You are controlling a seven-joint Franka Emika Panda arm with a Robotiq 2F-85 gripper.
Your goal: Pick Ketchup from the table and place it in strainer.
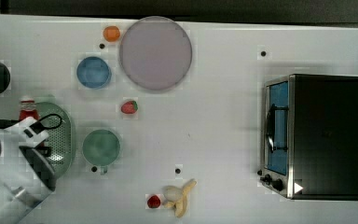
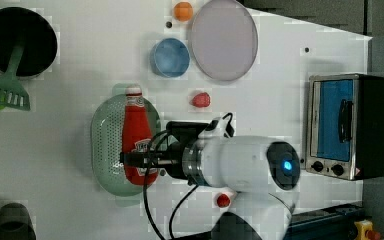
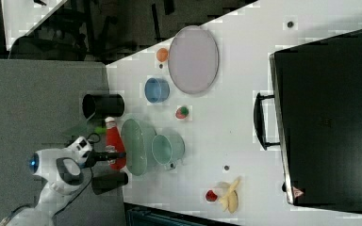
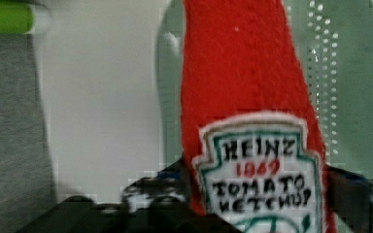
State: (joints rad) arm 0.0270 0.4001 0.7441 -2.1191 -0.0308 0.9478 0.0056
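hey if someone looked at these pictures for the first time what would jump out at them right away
Most striking is the red ketchup bottle held in the gripper over the pale green strainer, at the left view's centre-left. The white robot arm reaches across from the left view's right. Next would be the toaster oven with its blue door, at the top view's right edge.

The Ketchup [image 2: 133, 137], a red bottle with a white cap and a label reading "Heinz Tomato Ketchup", is seen over the strainer [image 2: 105, 150] in the left view, its cap toward the basin's upper end. The strainer, a pale green oval basin with a field of tiny holes at its centre, is set on the white table beside a round green cup
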